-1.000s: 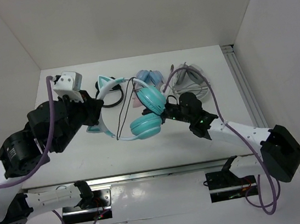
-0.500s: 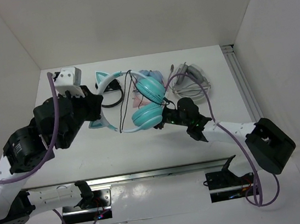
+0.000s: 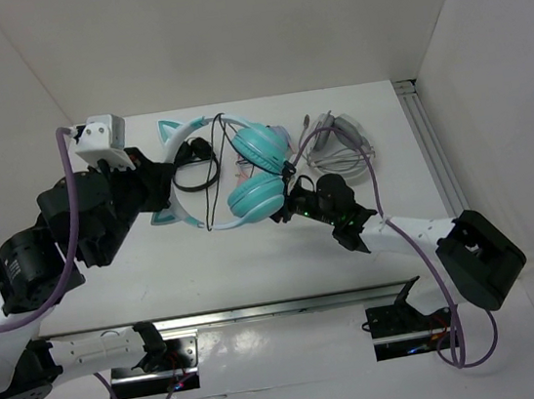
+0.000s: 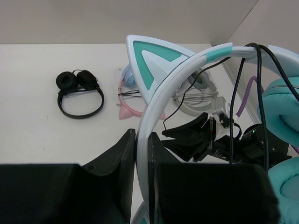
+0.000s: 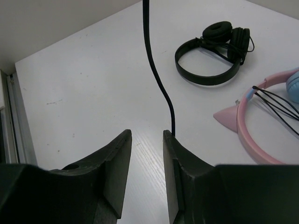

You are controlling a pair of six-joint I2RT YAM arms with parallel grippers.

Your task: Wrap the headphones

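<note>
Headphones (image 3: pixel 258 166) held up, clamped in left tool (image 4: pixel 141 142).

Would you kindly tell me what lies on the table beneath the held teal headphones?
Seen from above, the headphones cover most of the pink cat-ear pair; only a pink sliver shows. The black pair lies partly under them too.

The left gripper (image 4: pixel 141 140) clamps the pale headband of the headphones (image 4: pixel 161 93). The band rises and arcs right, with a teal cat ear at its top and teal cups at the right. The black cable (image 4: pixel 261 107) drapes over the band. Behind it, the right gripper (image 4: pixel 169 138) shows parted jaws. On the table (image 4: pixel 32 121), near its far edge, lie a black pair (image 4: pixel 80 95), a pink pair (image 4: pixel 124 105) and, toward the far right corner, a grey pair (image 4: pixel 194 108).
</note>
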